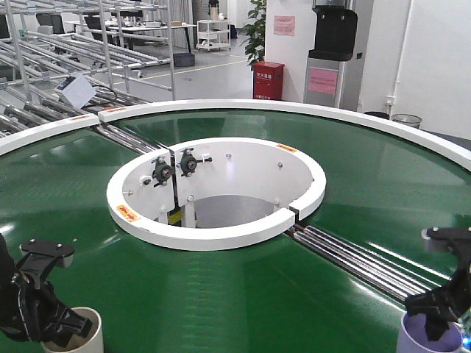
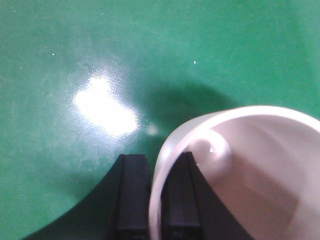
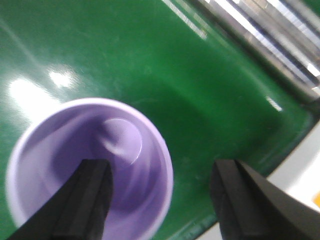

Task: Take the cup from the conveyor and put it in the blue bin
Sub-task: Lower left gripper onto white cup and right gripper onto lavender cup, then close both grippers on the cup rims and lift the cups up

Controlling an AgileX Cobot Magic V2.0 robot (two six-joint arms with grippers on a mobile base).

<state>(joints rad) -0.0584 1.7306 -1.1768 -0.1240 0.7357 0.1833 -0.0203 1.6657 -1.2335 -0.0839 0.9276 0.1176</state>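
I'm pinching the white cup's (image 2: 250, 160) wall between my left fingers (image 2: 131, 200). My right fingers (image 3: 87, 200) are hanging wide apart, straddling the purple cup's (image 3: 60, 150) rim on the belt (image 3: 150, 60). Next, I reckon: clamp right, lift. Bin's out of sight.

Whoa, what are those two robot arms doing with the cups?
Each arm is going for a cup on the glossy dark green ring-shaped conveyor. The left pincer is pinching the wall of a white plastic cup. The right pincer is open, one finger inside a purple plastic cup and one outside. No blue bin is in view.
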